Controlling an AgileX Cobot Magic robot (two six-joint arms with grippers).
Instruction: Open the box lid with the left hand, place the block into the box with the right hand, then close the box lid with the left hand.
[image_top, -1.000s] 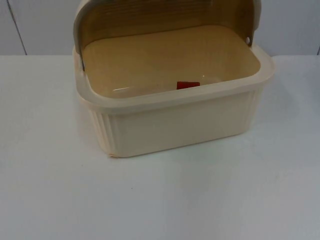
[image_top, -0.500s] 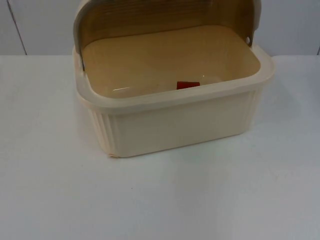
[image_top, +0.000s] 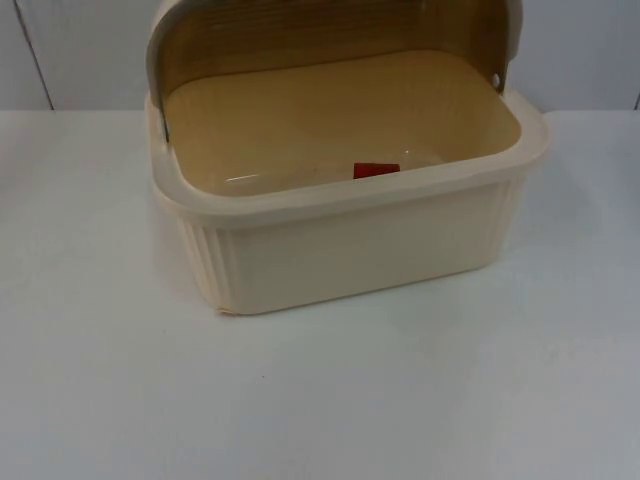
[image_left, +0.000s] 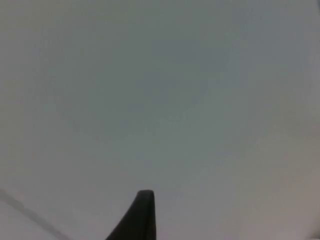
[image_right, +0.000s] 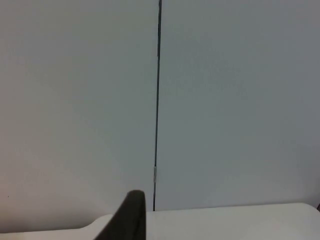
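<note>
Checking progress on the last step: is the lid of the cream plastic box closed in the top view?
No, the brown translucent lid stands raised behind the cream plastic box, whose open inside shows the red block.

looks like a lab or test booth rather than a home: a bare white table top (image_top: 320, 400) runs straight back to a plain grey partition wall (image_right: 235, 100) made of flat panels with a thin dark seam (image_right: 157, 100) between them. a lone cream plastic box (image_top: 350, 240) sits toward the table's far edge.
</note>
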